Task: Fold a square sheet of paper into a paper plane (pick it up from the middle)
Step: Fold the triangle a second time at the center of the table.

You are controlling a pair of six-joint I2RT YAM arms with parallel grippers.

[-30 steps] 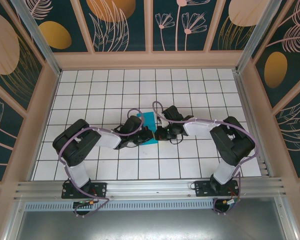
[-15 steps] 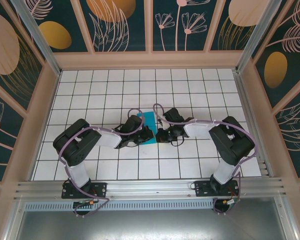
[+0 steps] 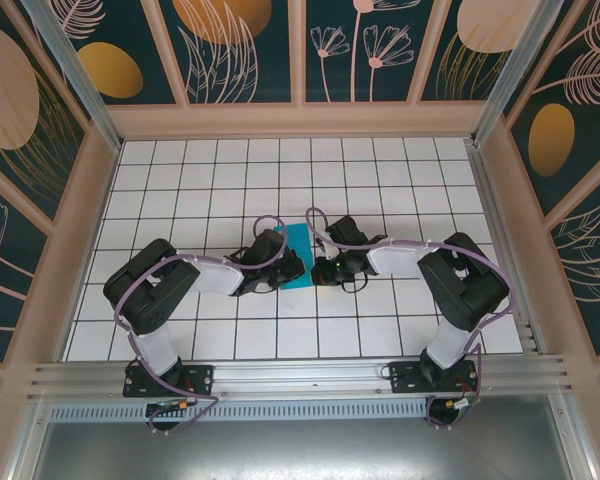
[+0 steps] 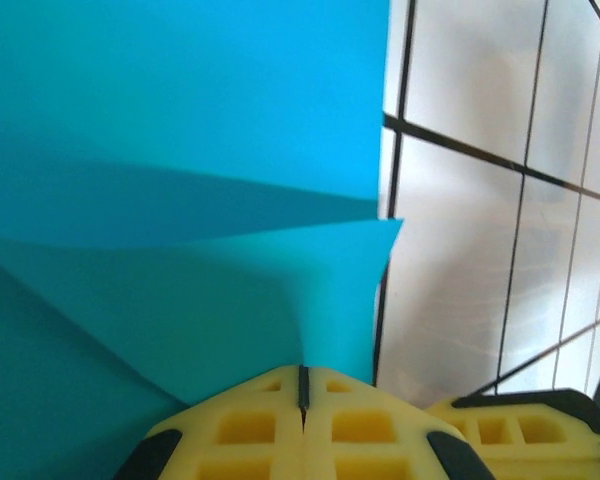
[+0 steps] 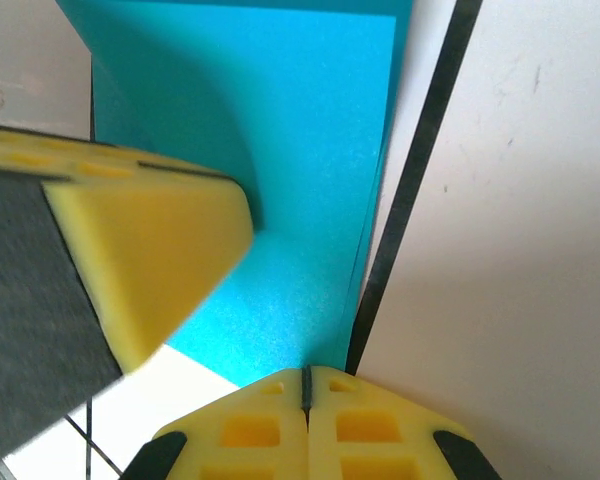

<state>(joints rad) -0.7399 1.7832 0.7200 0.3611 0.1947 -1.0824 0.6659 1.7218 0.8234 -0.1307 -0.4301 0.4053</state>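
Observation:
The square sheet of paper [image 3: 298, 243] is a small teal shape, folded over, on the white tiled floor between both arms. In the left wrist view one flap of the paper [image 4: 180, 120] curls up off the lower layer and runs into the closed seam of my left gripper [image 4: 302, 375], which is shut on it. My left gripper [image 3: 291, 271] sits at the sheet's near left side. My right gripper [image 3: 319, 268] is shut beside it, with its tips [image 5: 305, 375] at the near corner of the paper [image 5: 310, 200]. I cannot tell whether that corner is pinched. No paper plane shape shows.
A left finger [image 5: 150, 250] stands close over the sheet's left part. The right gripper's fingers [image 4: 520, 435] show low at the right, close by. Walls [image 3: 300, 120] ring the tiled floor [image 3: 380, 180]. A metal rail [image 3: 300, 375] runs along the near edge.
The sheet's near tip between the grippers has drawn in slightly. Both arms have barely shifted and both grippers have stayed shut.

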